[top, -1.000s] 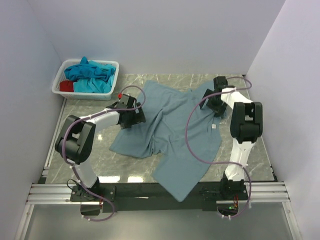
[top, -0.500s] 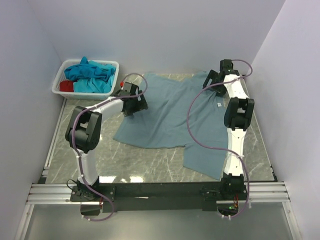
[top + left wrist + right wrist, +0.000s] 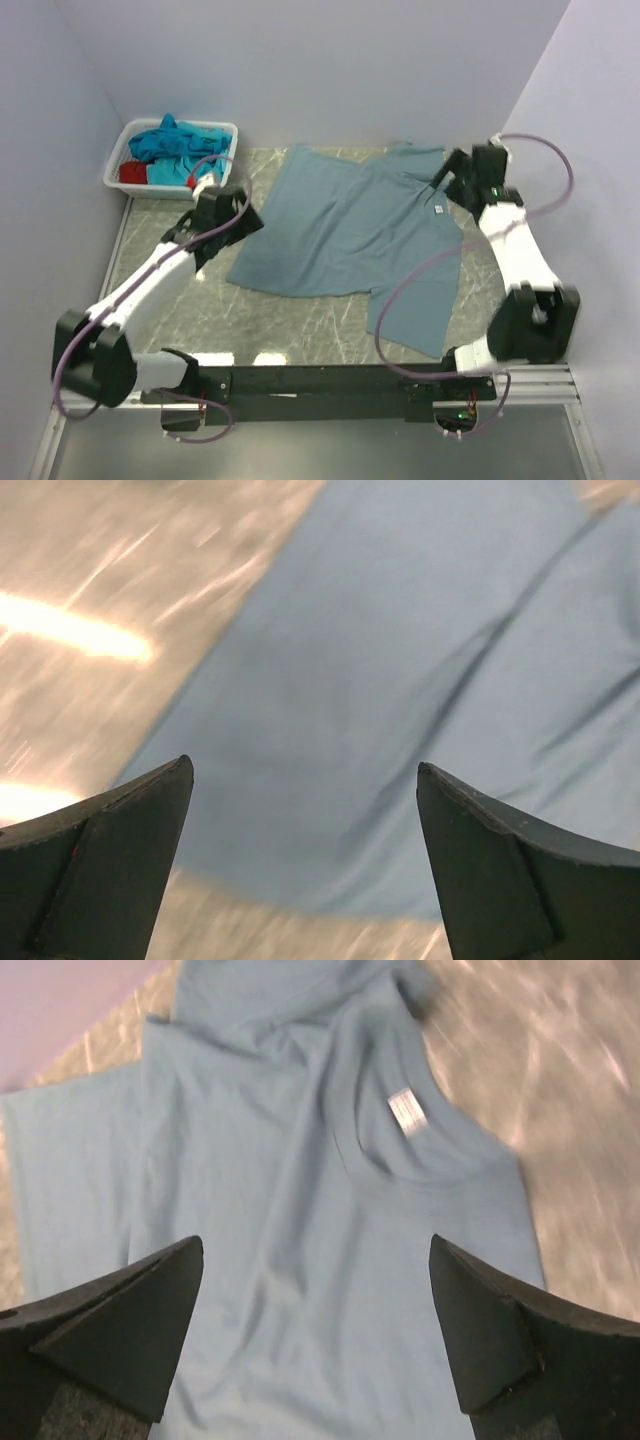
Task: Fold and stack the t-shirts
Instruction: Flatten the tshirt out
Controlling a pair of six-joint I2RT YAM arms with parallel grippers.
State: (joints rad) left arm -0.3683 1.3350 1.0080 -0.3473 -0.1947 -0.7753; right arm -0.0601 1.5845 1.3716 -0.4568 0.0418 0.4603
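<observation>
The dusty grey-blue t-shirt [image 3: 350, 230] lies spread on the marble table, its collar and white neck label [image 3: 438, 208] towards the right. My left gripper [image 3: 236, 207] is open and empty, just off the shirt's left edge. In the left wrist view the gripper [image 3: 305, 780] hovers over that edge of the shirt [image 3: 400, 660]. My right gripper [image 3: 455, 182] is open and empty by the collar. In the right wrist view the gripper [image 3: 315, 1260] sits above the shirt [image 3: 300, 1190], with the label [image 3: 407, 1110] beyond it. A turquoise t-shirt [image 3: 180, 145] and a red one [image 3: 132, 172] lie in the basket.
The white plastic basket [image 3: 232, 128] stands at the table's back left corner. Walls close in the left, back and right sides. Bare marble [image 3: 260, 320] shows in front of the shirt. The right arm's purple cable loops over the shirt's right side.
The shirt was pulled towards the back and spread flatter. Both grippers have let go of it and drawn outward, the left to the left edge, the right towards the right.
</observation>
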